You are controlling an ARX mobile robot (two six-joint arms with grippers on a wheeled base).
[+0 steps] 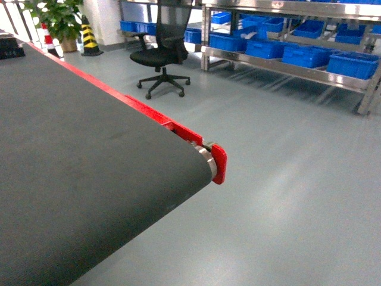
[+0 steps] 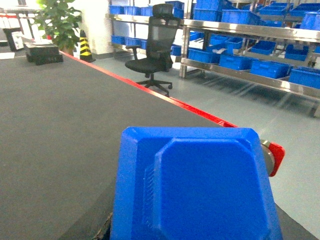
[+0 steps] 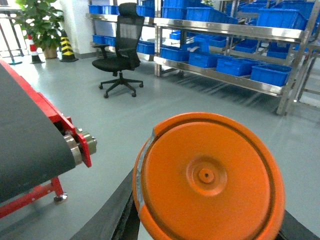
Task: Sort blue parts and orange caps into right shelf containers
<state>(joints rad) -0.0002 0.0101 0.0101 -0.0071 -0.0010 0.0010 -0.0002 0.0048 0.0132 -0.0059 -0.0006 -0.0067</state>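
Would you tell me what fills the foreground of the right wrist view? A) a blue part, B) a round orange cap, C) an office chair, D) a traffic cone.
B: a round orange cap fills the lower foreground of that view; the gripper itself is partly hidden behind it.

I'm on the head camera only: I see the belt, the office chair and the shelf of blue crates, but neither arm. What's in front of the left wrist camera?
Observer: A blue part fills the lower half of the left wrist view, very close to the lens, with the dark conveyor belt behind it.
Operator: And the right wrist?
Observer: An orange cap, its flat round face towards the camera, just as close, with the grey floor behind it.
Operator: Are the fingers shut on them?
Observer: Yes. Both pieces only partly block the fingers from their own wrist cameras.
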